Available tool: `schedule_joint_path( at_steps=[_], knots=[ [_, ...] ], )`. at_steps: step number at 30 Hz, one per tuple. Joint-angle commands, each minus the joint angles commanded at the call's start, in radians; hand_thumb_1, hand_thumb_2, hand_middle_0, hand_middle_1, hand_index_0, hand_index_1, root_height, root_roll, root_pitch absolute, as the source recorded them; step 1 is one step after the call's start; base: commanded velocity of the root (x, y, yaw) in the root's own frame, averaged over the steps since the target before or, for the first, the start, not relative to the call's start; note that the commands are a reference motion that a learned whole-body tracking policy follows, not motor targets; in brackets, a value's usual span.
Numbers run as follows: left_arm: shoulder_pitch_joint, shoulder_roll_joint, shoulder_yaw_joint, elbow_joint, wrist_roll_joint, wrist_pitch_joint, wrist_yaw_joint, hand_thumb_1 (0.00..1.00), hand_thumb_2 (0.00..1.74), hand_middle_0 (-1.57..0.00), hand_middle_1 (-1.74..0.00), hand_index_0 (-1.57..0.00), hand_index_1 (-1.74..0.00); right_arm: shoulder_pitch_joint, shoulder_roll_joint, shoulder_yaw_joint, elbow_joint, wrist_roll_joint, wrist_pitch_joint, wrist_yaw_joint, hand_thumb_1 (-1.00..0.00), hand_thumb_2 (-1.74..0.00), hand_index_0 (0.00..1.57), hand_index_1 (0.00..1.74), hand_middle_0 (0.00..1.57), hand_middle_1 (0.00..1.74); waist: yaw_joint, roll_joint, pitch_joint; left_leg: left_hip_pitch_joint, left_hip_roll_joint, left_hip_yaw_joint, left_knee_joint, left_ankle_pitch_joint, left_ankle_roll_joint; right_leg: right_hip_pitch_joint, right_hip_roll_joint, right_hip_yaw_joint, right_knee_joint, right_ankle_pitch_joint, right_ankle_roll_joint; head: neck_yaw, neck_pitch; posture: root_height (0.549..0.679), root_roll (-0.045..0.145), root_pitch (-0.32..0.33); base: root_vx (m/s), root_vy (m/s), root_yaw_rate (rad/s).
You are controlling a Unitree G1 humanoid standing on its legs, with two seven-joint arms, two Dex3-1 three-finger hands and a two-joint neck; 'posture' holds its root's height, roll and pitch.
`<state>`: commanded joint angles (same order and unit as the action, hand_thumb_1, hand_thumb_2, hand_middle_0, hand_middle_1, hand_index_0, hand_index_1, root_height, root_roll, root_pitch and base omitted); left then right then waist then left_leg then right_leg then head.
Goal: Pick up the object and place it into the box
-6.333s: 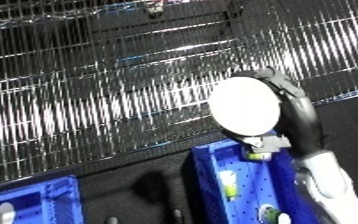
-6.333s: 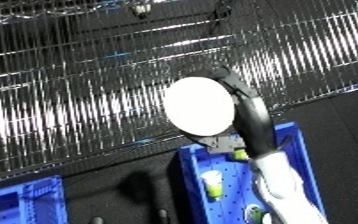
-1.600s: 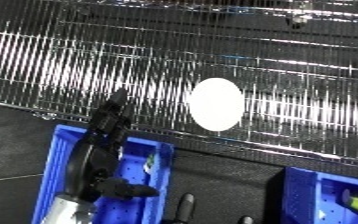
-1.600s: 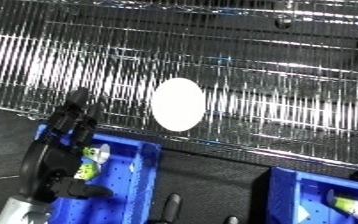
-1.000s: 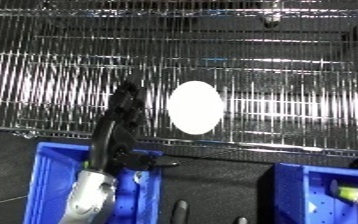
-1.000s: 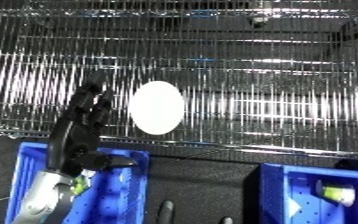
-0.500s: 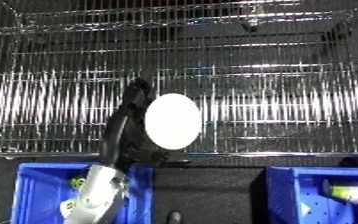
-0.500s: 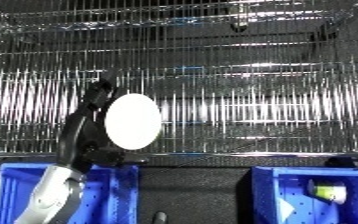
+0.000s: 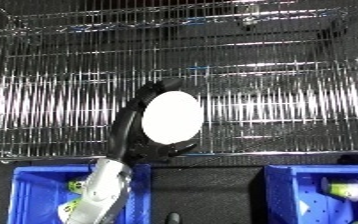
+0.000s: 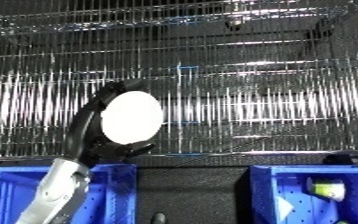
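A white oval disc stands upright in front of the wire shelf's grid. My left hand comes up from the lower left on its white forearm. Its black fingers curve round the disc's left edge and top, and the thumb hooks under the disc's lower edge, so the hand is shut on it. Directly below the hand sits a blue bin holding small pale yellow-green items. My right hand shows in neither view.
A second blue bin at the lower right holds a pale cylinder-like item. The chrome wire shelving fills the background, with a rail at its lower front edge. A dark gap separates the two bins.
My left hand has moved right from beside the disc to around it, fingers now wrapping its edge. The whole view has also shifted, so the camera moved.
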<state>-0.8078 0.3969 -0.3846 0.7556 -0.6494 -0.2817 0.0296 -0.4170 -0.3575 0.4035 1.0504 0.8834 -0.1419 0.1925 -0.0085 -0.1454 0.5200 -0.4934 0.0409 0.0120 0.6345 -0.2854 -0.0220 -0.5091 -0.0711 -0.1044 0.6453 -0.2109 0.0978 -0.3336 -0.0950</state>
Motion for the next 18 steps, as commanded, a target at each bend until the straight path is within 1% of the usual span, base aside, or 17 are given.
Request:
schedule_joint_path(
  at_steps=[4, 7, 11, 15, 18],
  knots=[
    [0.004, 0.007, 0.002, 0.006, -0.001, -0.008, 0.004, 0.95, 1.65, -1.49, -1.65, -1.49, -1.65, 0.002, 0.001, 0.000, 0.001, -0.003, -0.002, 0.002, 0.00, 0.00, 0.00, 0.00, 0.00, 0.00, 0.003, 0.008, 0.000, 0.007, -0.005, -0.002, -0.008, 0.002, -0.0013, 0.005, -0.0049, -0.001, -0.004, -0.002, 0.0002, -0.009, -0.005, 0.644, 0.000, 0.099, -0.005, 0.002, 0.044],
    [0.016, 0.010, 0.008, 0.002, -0.002, -0.014, 0.006, 0.95, 1.65, -1.49, -1.65, -1.49, -1.65, 0.003, 0.002, -0.004, 0.004, -0.005, -0.001, 0.003, 0.00, 0.00, 0.00, 0.00, 0.00, 0.00, 0.009, 0.016, 0.000, 0.014, -0.010, -0.005, -0.015, 0.005, -0.0026, 0.011, -0.0091, -0.003, -0.008, -0.004, -0.0009, -0.014, -0.009, 0.645, 0.004, 0.098, -0.008, -0.003, 0.068],
    [0.043, 0.019, 0.019, -0.020, -0.016, -0.029, -0.003, 0.95, 1.65, -1.49, -1.65, -1.49, -1.65, 0.005, 0.002, -0.012, 0.012, -0.008, -0.003, 0.000, 0.00, 0.00, 0.00, 0.00, 0.00, 0.00, 0.021, 0.032, 0.000, 0.030, -0.020, -0.010, -0.030, 0.010, -0.0046, 0.024, -0.0160, -0.009, -0.015, -0.009, -0.0042, -0.018, -0.017, 0.646, 0.012, 0.095, -0.010, -0.003, 0.105],
    [0.086, 0.034, 0.039, -0.067, -0.040, -0.059, -0.022, 0.95, 1.65, -1.49, -1.65, -1.49, -1.65, 0.017, -0.001, -0.026, 0.018, -0.010, -0.011, -0.003, 0.00, 0.00, 0.00, 0.00, 0.00, 0.00, 0.038, 0.050, 0.000, 0.046, -0.030, -0.018, -0.046, 0.017, -0.0069, 0.038, -0.0267, -0.018, -0.020, -0.015, -0.0081, -0.011, -0.035, 0.648, 0.020, 0.090, -0.011, -0.003, 0.150],
    [0.134, 0.053, 0.066, -0.129, -0.065, -0.082, -0.032, 0.95, 1.65, -1.49, -1.65, -1.49, -1.65, 0.033, -0.006, -0.039, 0.019, -0.007, -0.019, -0.004, 0.00, 0.00, 0.00, 0.00, 0.00, 0.00, 0.056, 0.063, 0.000, 0.055, -0.038, -0.025, -0.054, 0.022, -0.0075, 0.048, -0.0350, -0.027, -0.020, -0.021, -0.0118, -0.008, -0.049, 0.649, 0.026, 0.086, -0.009, -0.014, 0.171]
  ],
)
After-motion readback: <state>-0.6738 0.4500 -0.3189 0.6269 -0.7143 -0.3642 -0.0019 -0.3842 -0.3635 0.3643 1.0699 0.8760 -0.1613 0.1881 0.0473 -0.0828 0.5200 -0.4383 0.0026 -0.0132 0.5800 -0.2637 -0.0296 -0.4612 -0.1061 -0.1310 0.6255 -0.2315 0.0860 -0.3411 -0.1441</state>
